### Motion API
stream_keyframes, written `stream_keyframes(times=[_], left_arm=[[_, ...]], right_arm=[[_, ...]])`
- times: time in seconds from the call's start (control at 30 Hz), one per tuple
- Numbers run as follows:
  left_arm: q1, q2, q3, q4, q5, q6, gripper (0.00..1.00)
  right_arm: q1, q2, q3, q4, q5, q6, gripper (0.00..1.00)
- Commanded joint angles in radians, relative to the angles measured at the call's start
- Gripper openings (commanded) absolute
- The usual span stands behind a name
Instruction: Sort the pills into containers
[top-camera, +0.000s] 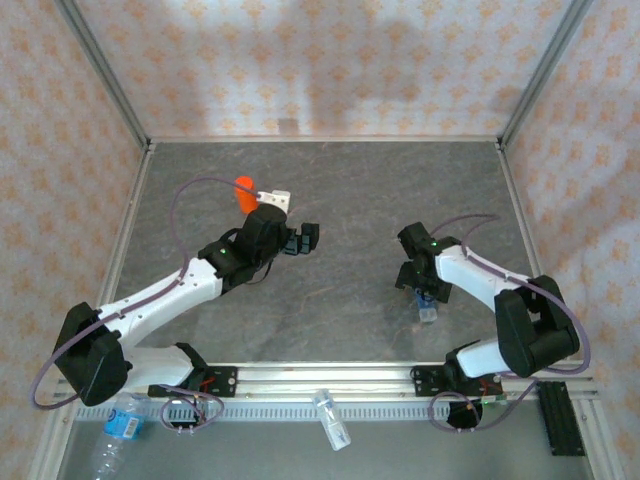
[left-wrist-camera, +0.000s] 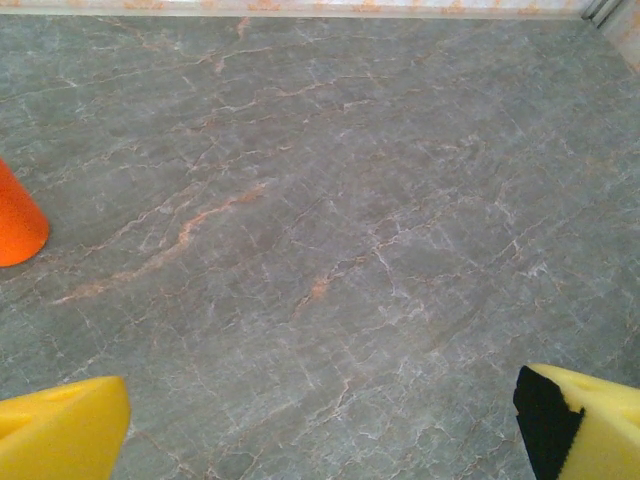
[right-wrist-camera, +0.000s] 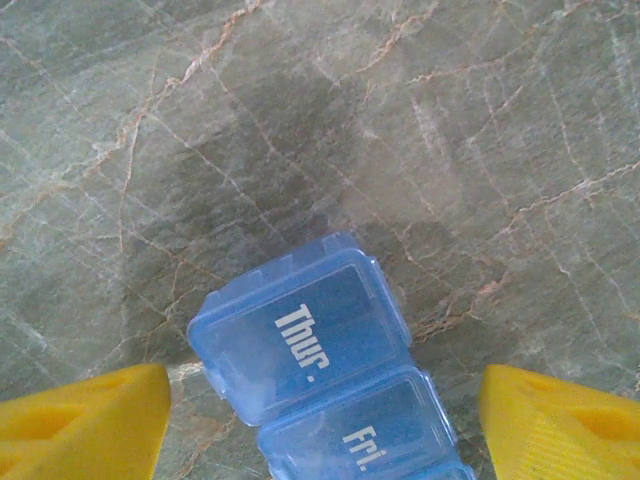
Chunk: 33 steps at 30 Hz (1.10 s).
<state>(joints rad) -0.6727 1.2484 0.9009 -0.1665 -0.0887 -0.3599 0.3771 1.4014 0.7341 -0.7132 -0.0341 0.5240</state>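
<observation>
Toward the left of the grey desk (top-camera: 350, 190), an orange vial (top-camera: 243, 190) is seen just behind the left tool (top-camera: 303, 239), whose yellow fingers (left-wrist-camera: 60, 430) are spread wide above bare stone. To the right, the right tool (top-camera: 425, 298) is held low with its fingers (right-wrist-camera: 80, 420) spread. The blue pill organizer (right-wrist-camera: 320, 370) lies on the desk between them, a gap showing on either side, with its lids marked "Thur." and "Fri." closed.
</observation>
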Motion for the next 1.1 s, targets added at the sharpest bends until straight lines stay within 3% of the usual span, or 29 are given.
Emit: stream_keyframes(times=[0.0, 0.2, 0.53, 0.77, 1.07], left_arm=[[-0.008, 0.004, 0.029, 0.019, -0.01, -0.013, 1.0], [-0.011, 0.006, 0.031, 0.016, -0.013, -0.017, 1.0], [-0.014, 0.008, 0.028, 0.015, -0.015, -0.019, 1.0], [-0.014, -0.002, 0.005, 0.024, -0.04, -0.015, 1.0], [-0.013, -0.047, -0.04, -0.003, -0.145, 0.015, 1.0]], right_arm=[[0.005, 0.014, -0.022, 0.014, 0.011, 0.006, 0.78], [0.006, 0.021, -0.033, 0.028, 0.01, -0.001, 0.72], [0.018, 0.011, -0.006, 0.07, -0.08, -0.1, 0.42], [0.127, 0.087, 0.178, 0.038, -0.078, -0.139, 0.41], [0.29, 0.433, 0.573, -0.032, -0.058, -0.303, 0.39]])
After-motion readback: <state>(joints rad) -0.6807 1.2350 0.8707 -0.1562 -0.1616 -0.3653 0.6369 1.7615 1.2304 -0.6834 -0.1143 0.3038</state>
